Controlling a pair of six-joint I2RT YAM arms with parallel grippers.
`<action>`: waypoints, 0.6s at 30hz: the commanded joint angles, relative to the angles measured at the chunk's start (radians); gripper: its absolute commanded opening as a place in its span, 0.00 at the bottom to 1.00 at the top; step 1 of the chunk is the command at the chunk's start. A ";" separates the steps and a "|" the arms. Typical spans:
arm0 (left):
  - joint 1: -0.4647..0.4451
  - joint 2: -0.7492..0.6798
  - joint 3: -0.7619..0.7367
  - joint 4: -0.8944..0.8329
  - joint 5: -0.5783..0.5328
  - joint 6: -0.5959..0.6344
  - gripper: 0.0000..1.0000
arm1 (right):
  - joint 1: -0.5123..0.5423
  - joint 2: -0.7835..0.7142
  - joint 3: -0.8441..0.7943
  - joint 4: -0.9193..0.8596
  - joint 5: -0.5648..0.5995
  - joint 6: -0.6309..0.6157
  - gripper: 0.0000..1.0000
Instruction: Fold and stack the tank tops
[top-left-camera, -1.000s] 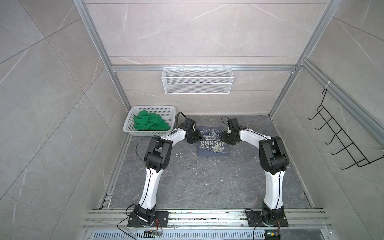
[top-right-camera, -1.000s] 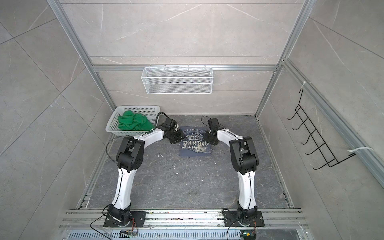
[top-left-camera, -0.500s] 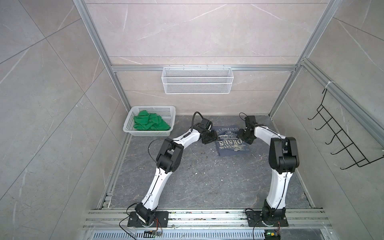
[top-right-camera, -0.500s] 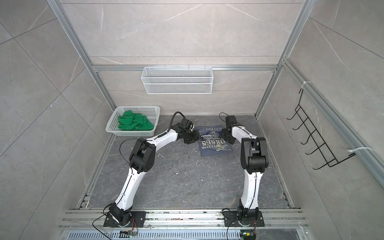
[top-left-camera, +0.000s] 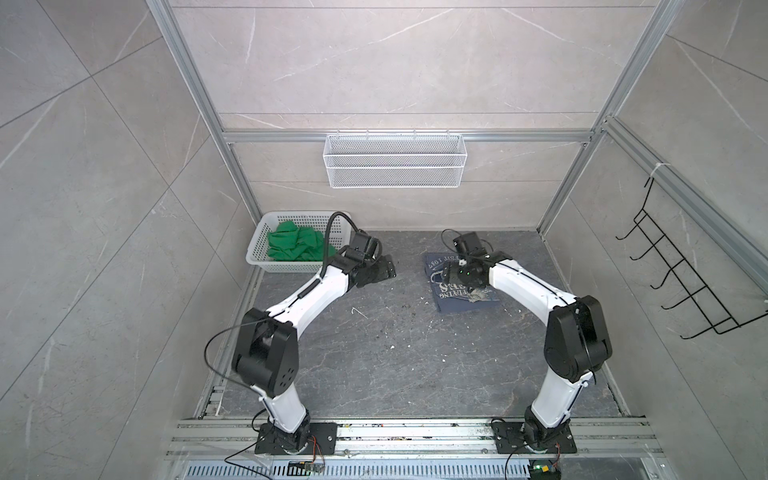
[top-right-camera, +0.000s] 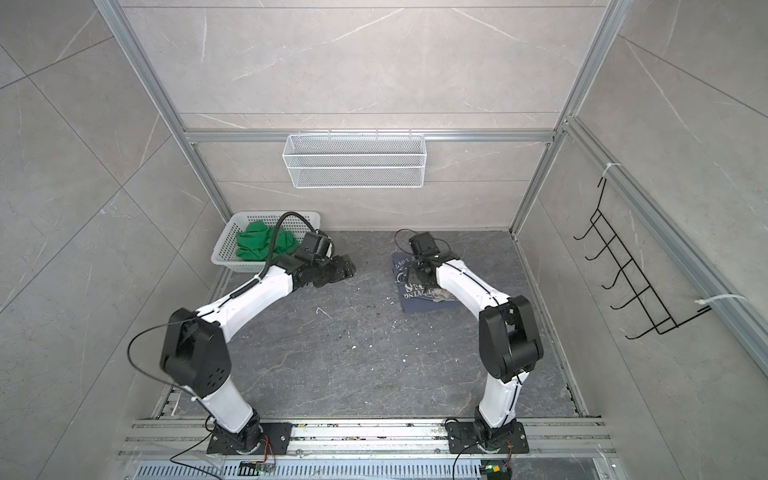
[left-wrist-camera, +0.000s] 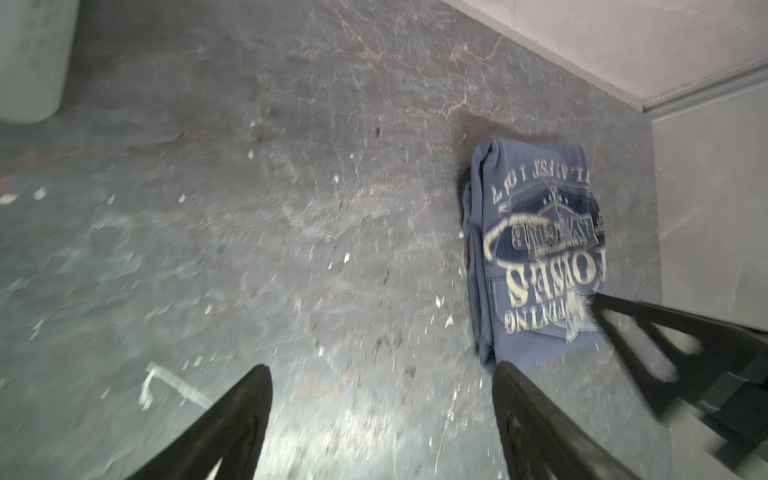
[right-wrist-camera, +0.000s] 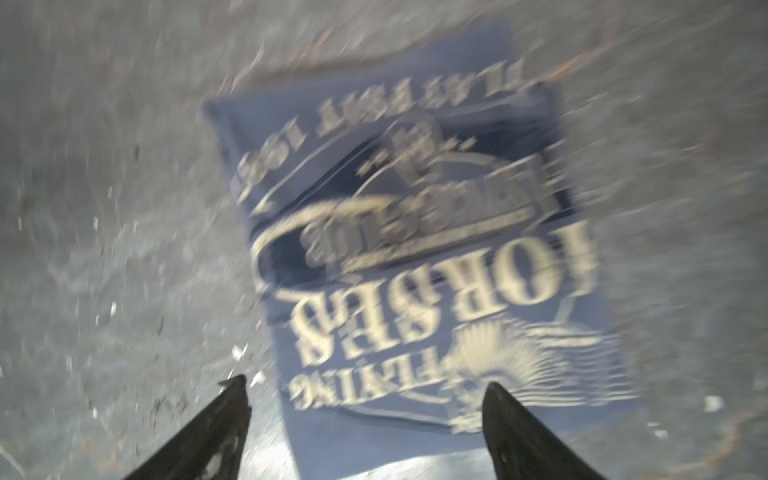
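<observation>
Folded blue tank top (top-left-camera: 457, 297) now lies near the back of the tabletop (top-left-camera: 374, 353), just right of centre (slid slightly right from the back middle). Both grippers have released it: right gripper (right-wrist-camera: 365, 383) spread above it, left gripper (left-wrist-camera: 380, 368) spread, retreated toward the back-left basket (top-left-camera: 259, 249) holding the green tank top (top-left-camera: 297, 245), likely next.

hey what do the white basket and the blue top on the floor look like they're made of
White basket: looks like moulded plastic, matt; its walls are a regular grid of small holes.
Blue top: soft knit cloth, perhaps cotton, matt; it lies folded with soft rounded edges, with pale lettering printed on it.
</observation>
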 joint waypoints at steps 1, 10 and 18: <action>-0.008 -0.108 -0.138 0.101 -0.072 0.034 0.87 | 0.004 0.069 -0.001 -0.054 0.053 -0.006 0.91; -0.004 -0.314 -0.363 0.174 -0.158 0.054 0.89 | -0.070 0.170 0.014 -0.072 0.074 -0.058 0.95; 0.000 -0.318 -0.381 0.174 -0.167 0.053 0.90 | -0.220 0.249 0.081 -0.097 0.079 -0.106 0.92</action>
